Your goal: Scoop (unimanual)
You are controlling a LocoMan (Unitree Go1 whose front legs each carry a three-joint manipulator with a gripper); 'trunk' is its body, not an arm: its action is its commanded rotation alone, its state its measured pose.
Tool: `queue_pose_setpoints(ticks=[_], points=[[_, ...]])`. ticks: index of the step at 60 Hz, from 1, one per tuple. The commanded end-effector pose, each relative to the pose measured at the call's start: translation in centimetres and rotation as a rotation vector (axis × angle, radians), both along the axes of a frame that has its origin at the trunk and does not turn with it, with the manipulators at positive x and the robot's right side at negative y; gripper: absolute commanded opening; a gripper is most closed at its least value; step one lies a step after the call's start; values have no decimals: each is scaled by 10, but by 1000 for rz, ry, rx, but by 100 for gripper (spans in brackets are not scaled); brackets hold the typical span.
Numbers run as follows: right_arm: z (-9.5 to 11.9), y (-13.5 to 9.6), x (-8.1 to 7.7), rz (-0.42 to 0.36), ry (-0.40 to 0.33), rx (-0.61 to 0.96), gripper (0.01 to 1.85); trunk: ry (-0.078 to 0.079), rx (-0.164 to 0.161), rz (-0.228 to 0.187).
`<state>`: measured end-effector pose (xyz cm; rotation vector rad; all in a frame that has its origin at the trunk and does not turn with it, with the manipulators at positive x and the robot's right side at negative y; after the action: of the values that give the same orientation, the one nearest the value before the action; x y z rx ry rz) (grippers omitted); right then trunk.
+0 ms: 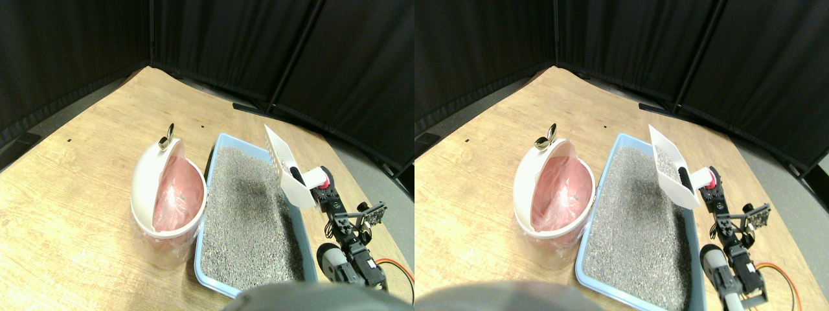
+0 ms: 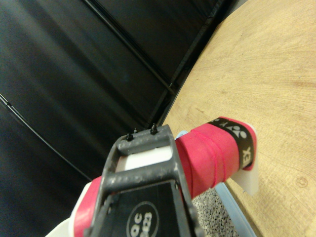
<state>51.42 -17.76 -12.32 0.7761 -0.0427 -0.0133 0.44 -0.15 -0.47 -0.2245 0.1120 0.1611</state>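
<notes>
White plastic slotted scoop with red-wrapped handle hung raised over far right side of blue litter tray. Right tool grip: closed on red-wrapped handle. Risk: tilted scoop could spill grey litter before reaching pink-lined white bin; handle could slip.

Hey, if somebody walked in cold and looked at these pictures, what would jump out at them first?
Probably the blue tray of grey litter in the middle of the wooden table, with a white scoop raised over its far right side. Just left of the tray stands a white bin with a pink liner.
</notes>
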Motion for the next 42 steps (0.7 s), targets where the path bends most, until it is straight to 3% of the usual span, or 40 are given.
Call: queue_pose_setpoints(ticks=[1,11,22,35,42], points=[[12,5,-1,23,-81,43,6,-29,-3,12],[16,5,-1,22,-80,16,6,-31,-10,20],[27,5,2,97,-158,-301,6,-28,-22,33],[44,11,7,120,-151,-555,6,-24,-37,47],[50,16,11,155,-145,-614,6,-20,-41,53]])
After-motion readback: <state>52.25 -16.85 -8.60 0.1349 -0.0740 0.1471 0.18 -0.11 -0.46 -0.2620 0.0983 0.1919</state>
